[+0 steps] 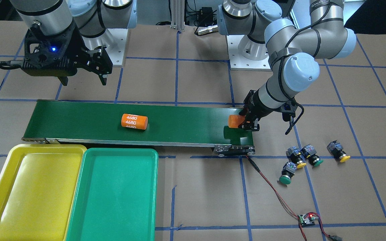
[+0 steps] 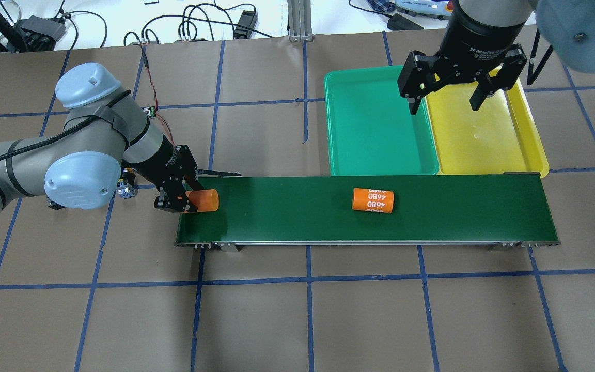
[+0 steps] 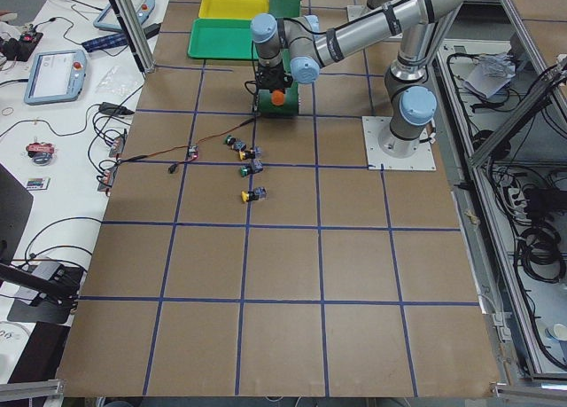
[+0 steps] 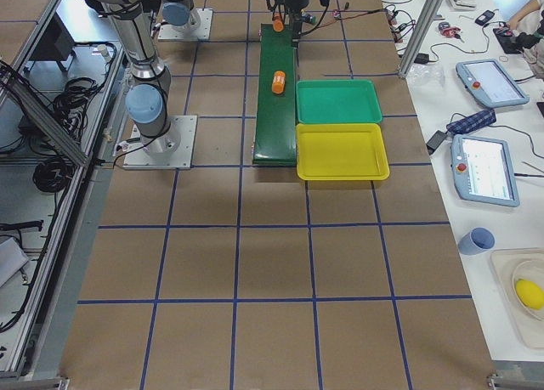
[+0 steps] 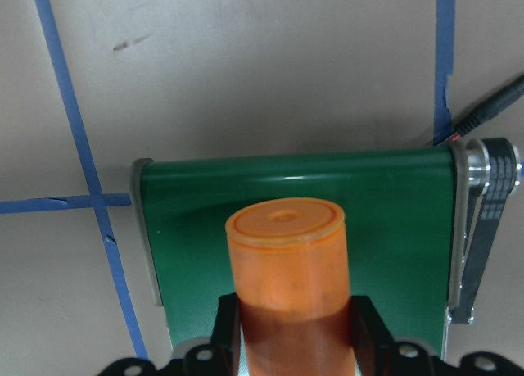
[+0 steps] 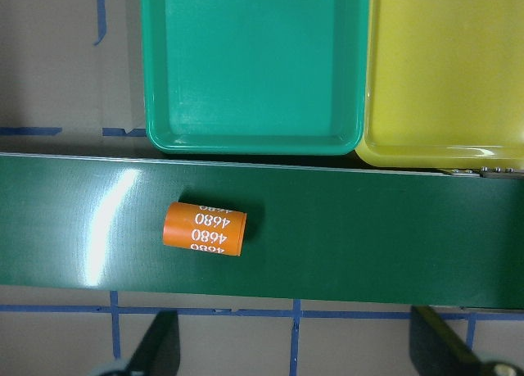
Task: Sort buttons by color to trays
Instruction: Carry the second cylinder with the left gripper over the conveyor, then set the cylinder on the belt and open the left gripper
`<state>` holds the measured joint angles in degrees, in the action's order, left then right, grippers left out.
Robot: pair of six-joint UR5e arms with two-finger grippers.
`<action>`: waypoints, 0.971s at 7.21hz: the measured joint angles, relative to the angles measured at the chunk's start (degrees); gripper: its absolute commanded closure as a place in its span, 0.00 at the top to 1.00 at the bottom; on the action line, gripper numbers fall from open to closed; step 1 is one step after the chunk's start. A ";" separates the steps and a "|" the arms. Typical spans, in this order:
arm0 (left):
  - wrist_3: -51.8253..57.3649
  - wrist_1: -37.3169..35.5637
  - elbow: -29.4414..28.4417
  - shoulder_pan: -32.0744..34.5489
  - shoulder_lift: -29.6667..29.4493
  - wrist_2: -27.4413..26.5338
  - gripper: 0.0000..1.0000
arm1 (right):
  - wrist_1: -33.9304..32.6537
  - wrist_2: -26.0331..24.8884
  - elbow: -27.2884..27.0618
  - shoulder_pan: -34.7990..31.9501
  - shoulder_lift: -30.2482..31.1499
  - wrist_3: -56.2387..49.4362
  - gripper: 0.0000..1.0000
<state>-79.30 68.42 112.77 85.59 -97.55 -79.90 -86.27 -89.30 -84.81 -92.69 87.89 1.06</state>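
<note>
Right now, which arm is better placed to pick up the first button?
Left. The buttons lie on its side, near the left gripper, which must first release its orange cylinder. The right gripper, open, hangs over the conveyor belt, far off.

We read the white digits "4680", repeated in rows around an orange cylinder point(image 1: 134, 121) lying near the middle of the green conveyor belt point(image 1: 179, 130), and, beside that belt, white lettering beginning "2F Adaptive" on the black collar of the right gripper point(image 2: 444, 106).
</note>
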 measured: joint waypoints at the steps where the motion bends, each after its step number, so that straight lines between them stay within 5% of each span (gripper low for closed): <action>1: 0.04 -0.28 -0.03 0.01 -0.12 -0.01 0.14 | 0.02 0.00 0.00 0.00 0.00 0.00 1.00; 2: 0.04 -0.41 -0.06 0.01 -0.18 0.05 0.36 | 0.04 0.00 0.00 0.03 0.00 0.00 1.00; 3: 0.00 -0.45 -0.08 0.01 -0.29 0.06 0.37 | 0.05 0.00 0.00 0.04 0.00 0.00 1.00; 4: -0.04 -0.47 -0.09 0.01 -0.38 0.05 0.52 | 0.05 0.00 0.00 0.04 0.00 0.00 1.00; 6: -0.06 -0.48 -0.12 0.01 -0.43 0.03 0.96 | 0.05 0.00 0.00 0.03 0.00 0.00 1.00; 7: -0.05 -0.48 -0.19 0.12 -0.44 0.04 1.00 | 0.05 0.00 0.00 0.04 0.00 0.00 1.00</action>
<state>-79.35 67.94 112.58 85.71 -97.99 -79.86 -86.22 -89.30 -84.81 -92.66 87.89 1.05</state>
